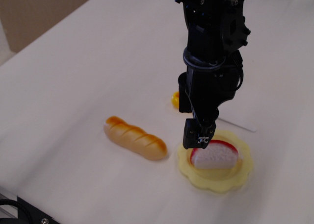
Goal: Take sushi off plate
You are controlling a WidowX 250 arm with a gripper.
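Sushi (pixel 214 157) sits on the plate (pixel 216 181), a little toward the rim nearest the bread, with its flat base down and its red strip arching over the top; we read its long axis as running left to right across the picture, roughly in line with the plate's width. We see the gripper (pixel 197 140) hanging just above the sushi's left end, over the plate's left edge, so the piece lies slightly to the right of and below the jaws. From this one view we cannot tell whether the jaws are parted or closed: only one dark fingertip block shows, and the arm hides the rest. We also cannot tell if that tip already touches the rice. The bread (pixel 135 137) lies on the bench (pixel 64 87) just left of the plate, apart from it, and a yellow-handled pick (pixel 174 100) peeks out behind the arm. We judge the coming move turns on shifting a touch rightward to centre over the dome, then closing across its short width
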